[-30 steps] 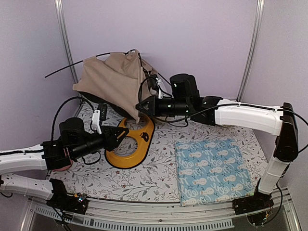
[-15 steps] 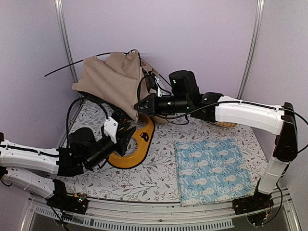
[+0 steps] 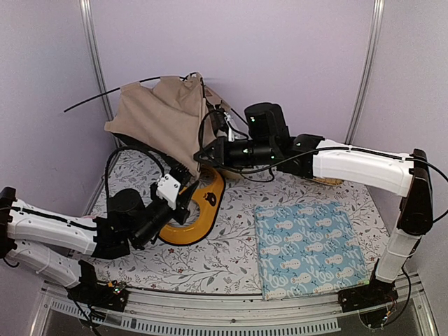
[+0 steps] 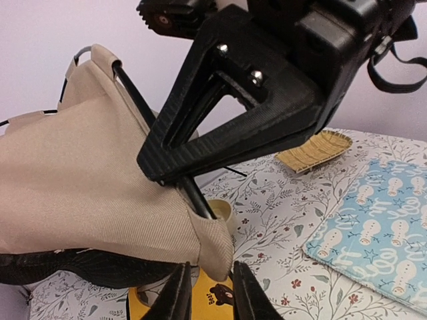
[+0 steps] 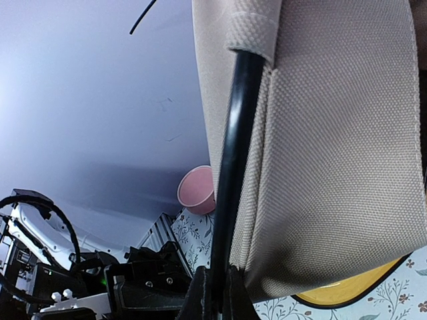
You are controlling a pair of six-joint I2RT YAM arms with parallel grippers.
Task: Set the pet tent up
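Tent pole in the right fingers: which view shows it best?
Right wrist: the tent pole fills the frame, running down the pet tent seam into the right fingers. Left wrist shows it partly crossed by those fingers. Top external barely resolves it there.

Beige woven cloth on the pet tent (image 3: 161,119), matt, with a coarse, grainy weave up close and stitched hems. Smooth black pole (image 5: 233,153) along its edge, faintly shiny. Dull black lining along the tent's lower left. Glossy yellow plastic on the tray (image 3: 189,236). Flat, matt printed cloth, by the look of it, for the blue mat (image 3: 311,248) at near right and for the floral tabletop (image 3: 224,266) cover. Matt black plastic, finely ridged, on the right tool (image 4: 155,167), with bright metal screws.
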